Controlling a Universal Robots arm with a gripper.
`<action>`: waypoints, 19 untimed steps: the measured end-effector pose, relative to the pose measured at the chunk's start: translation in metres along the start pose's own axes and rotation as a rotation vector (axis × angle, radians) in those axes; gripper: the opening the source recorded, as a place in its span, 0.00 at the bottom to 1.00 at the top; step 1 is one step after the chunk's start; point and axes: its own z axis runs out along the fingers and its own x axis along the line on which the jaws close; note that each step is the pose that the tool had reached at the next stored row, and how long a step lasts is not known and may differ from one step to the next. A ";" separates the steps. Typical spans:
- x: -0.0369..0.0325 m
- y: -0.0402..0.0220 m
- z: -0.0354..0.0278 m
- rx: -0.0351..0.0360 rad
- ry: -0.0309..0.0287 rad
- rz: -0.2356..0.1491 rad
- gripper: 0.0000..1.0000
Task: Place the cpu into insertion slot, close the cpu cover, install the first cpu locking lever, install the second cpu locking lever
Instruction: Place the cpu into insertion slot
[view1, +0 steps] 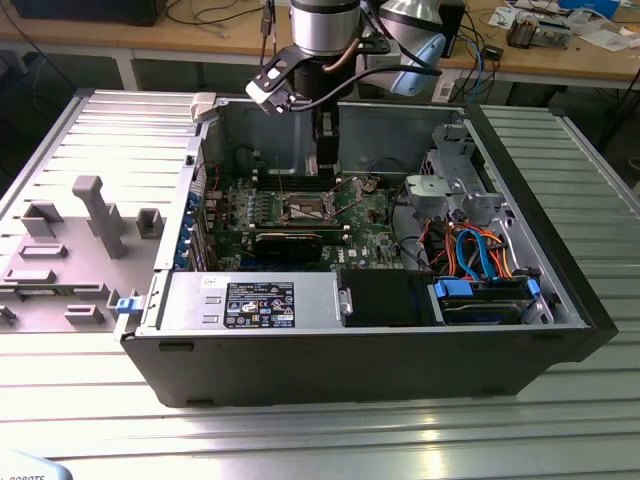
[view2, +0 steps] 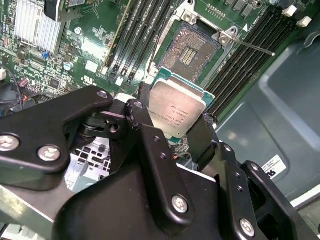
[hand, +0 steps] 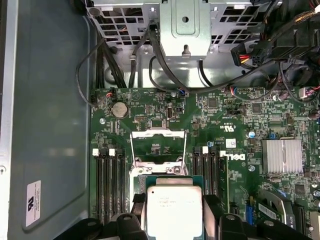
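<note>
Black two-finger end effector (view2: 175, 122) clenched on small square silver-topped cpu (hand: 174, 210), gripping opposite edges. Chip hangs above green circuit board (hand: 225, 115), near dark square insertion slot (view2: 190, 50) with silvery rim, not seated. Thin silvery frame cpu cover (hand: 157, 133) lies swung open beside slot.

Case label (hand: 33, 196) print illegible

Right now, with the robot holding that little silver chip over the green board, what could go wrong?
1. The gripper pinches the cpu only by its edges, so it might slip and drop onto the board.
2. The insertion slot lies open with bare contacts; a crooked landing could damage them.
3. The raised cpu cover stands close by, so the cpu might bump it.
</note>
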 end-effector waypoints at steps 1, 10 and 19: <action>0.0000 0.0000 0.0006 0.0000 0.0000 0.000 0.54; 0.0000 -0.0002 0.0028 0.0000 0.0002 0.000 0.54; 0.0001 -0.0015 0.0120 -0.0001 0.0006 0.000 0.54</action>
